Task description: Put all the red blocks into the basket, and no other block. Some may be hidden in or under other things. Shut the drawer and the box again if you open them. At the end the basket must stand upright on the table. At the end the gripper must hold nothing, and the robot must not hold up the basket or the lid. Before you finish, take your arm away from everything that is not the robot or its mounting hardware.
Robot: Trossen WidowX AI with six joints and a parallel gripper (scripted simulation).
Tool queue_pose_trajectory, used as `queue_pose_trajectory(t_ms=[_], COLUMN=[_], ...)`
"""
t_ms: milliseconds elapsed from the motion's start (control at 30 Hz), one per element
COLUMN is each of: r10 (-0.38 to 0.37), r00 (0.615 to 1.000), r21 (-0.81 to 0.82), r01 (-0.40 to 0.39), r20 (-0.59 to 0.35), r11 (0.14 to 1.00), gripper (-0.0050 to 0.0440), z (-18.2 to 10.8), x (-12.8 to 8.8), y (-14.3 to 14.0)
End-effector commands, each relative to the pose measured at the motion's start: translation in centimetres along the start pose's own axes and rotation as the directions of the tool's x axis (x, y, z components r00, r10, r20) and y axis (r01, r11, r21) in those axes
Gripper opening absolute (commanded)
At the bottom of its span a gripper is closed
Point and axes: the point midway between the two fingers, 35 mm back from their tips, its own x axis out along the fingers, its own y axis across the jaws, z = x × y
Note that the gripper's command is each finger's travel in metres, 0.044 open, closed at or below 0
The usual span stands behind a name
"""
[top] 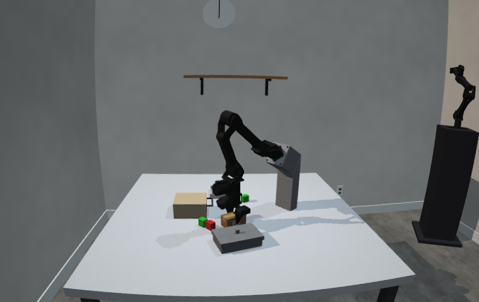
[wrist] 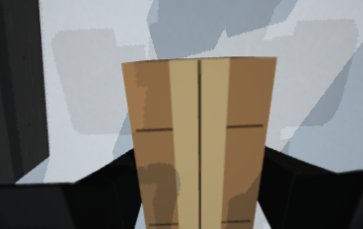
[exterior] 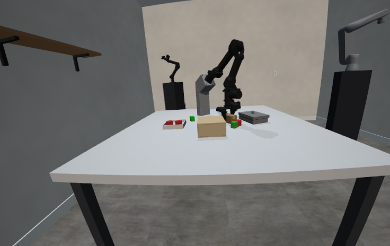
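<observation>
My gripper (top: 235, 215) (exterior: 228, 114) (wrist: 193, 144) points down and is shut on the brown carton (top: 228, 221) (exterior: 231, 118) (wrist: 151, 104), its fingers against both sides. The carton is at table level behind the grey lidded box (top: 237, 245) (exterior: 253, 117) (wrist: 8, 99), whose lid is on. A red block (top: 210, 225) (exterior: 239, 122) lies beside a green block (top: 202, 221) (exterior: 234, 124). The light basket (exterior: 172, 126) stands upright with two red blocks in it, one red block (exterior: 169, 122) left of the other red block (exterior: 178, 122). The arm partly hides it in the top view.
The tan drawer unit (top: 190, 210) (exterior: 211, 129) stands left of the carton in the top view, its handle (top: 211, 202) facing the arm; the drawer looks shut. Another green block (top: 245, 198) (exterior: 192, 118) lies nearer the arm's grey pedestal (top: 286, 191) (exterior: 203, 103).
</observation>
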Motion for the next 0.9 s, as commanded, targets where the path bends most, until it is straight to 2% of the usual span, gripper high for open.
queue_pose_trajectory(t_ms=[0,167,233,667,800,833,867], r10=[-0.004,-0.004,-0.004,-0.004,-0.004,-0.004,-0.004], r00=[1.000,1.000,1.000,1.000,1.000,1.000,1.000], r21=[0.003,0.003,0.003,0.003,0.003,0.070,0.136], r01=[0.004,0.004,0.004,0.004,0.004,0.004,0.003], r20=[0.000,0.000,0.000,0.000,0.000,0.000,0.000], r11=[1.000,1.000,1.000,1.000,1.000,0.998,0.991], gripper=[0.0440,0.0440,0.0440,0.0440,0.0440,0.0242,0.0242], z=[0.0,0.0,0.0,0.0,0.0,1.0,2.0], x=[0.0,-3.3,-3.3,-11.8,-11.8,-11.8,-11.8], y=[-0.1,0.0,0.0,0.0,0.0,-0.2,-0.3])
